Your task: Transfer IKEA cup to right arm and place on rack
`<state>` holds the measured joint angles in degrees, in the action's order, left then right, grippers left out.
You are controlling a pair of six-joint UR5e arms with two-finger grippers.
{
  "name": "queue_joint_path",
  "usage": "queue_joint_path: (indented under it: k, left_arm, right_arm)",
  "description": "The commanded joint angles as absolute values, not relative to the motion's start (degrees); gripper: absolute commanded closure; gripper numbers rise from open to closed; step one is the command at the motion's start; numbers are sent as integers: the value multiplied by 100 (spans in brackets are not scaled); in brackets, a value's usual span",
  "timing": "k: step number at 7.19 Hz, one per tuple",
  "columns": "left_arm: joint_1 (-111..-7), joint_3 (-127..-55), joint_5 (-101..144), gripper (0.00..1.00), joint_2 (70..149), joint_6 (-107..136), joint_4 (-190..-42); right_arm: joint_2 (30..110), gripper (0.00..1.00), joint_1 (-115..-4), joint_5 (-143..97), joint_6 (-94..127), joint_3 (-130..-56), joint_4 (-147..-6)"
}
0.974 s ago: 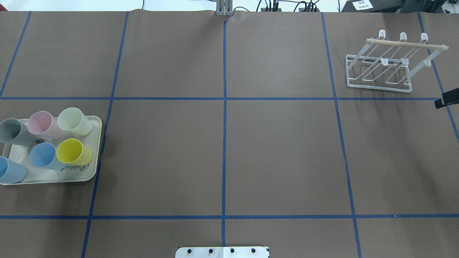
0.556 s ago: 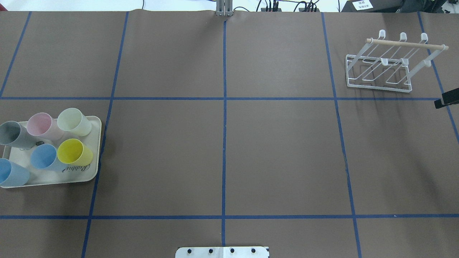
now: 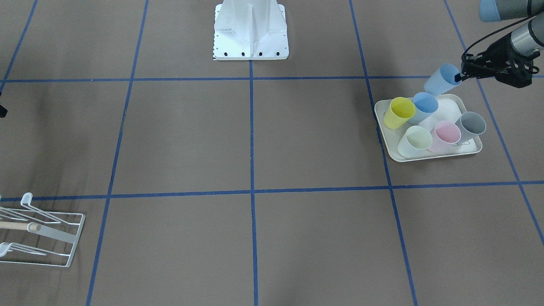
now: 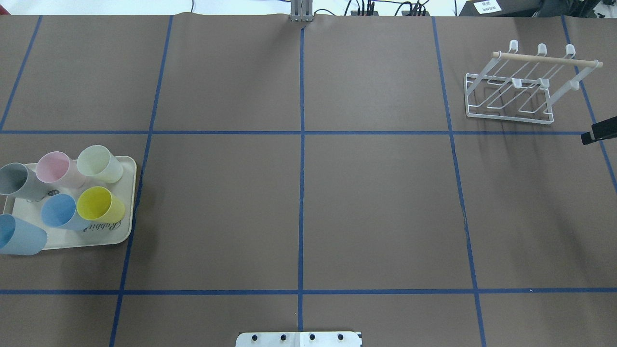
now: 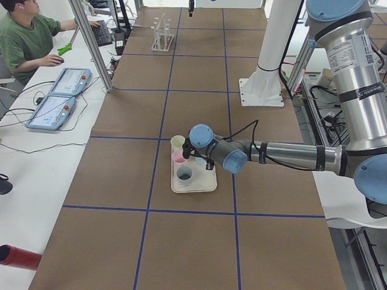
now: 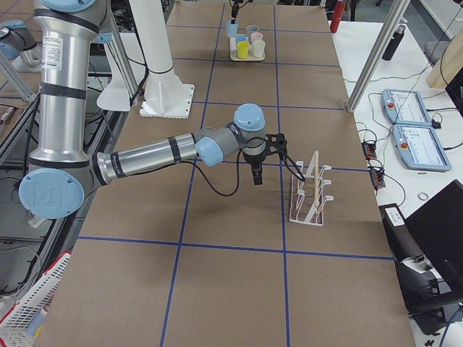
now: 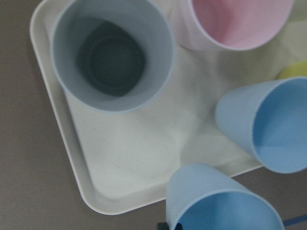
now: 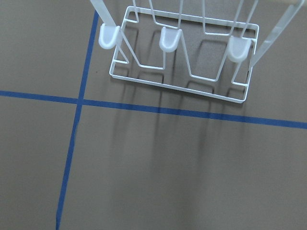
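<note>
The left gripper (image 3: 459, 77) is cut by the right edge of the front-facing view and does not show in the overhead view at all. One black fingertip is pinched on the rim of the pale blue cup (image 3: 442, 80); the other finger shows on the other side of the cup wall. The cup hangs tilted, mouth toward the gripper, over the robot-side edge of the tray (image 3: 429, 158). Its base is clear of the tray. The overhead view slices the cup at its left border.

Of the right gripper (image 4: 597, 132) only a black tip pokes in at the overhead view's right edge. In the right side view it points down just beside the rack (image 4: 511, 96), apart from it. Whether its fingers are spread or closed cannot be told, as its own wrist camera shows none of them. The front-facing view crops the rack at its left edge.

Five more cups stand mouth up on the tray, packed close: yellow cup (image 3: 399, 111), blue cup (image 3: 425, 105), pale green cup (image 3: 414, 140), pink cup (image 3: 444, 135), grey cup (image 3: 471, 123).

Tray and rack sit well apart at opposite ends of the table (image 4: 376, 202), with whole grid squares between them. The table is covered in brown paper marked with blue tape lines, and the white robot base (image 3: 250, 29) stands at its middle edge. A person (image 5: 27, 42) in a green top sits at a side desk
</note>
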<state>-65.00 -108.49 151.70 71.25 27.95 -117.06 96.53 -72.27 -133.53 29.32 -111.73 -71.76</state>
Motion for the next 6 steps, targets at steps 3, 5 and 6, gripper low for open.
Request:
queue_joint_path:
  k: [3,5,6]
  left_arm:
    - [-7031,-11038,16426,100,7731,3781,-11716]
    - [-7031,-11013,16427,100,8653,5022,-11707]
    - [-7023,-10978,16418,100,9144,5671,-11698]
  right_arm:
    - [9598,0,-7059,-13377,2927,-11066,-5861]
    - [9136,0,-6839,-13368,2926,-10838,-4986]
    - [8766,0,-6681,-13377,2927,-10793,-4992]
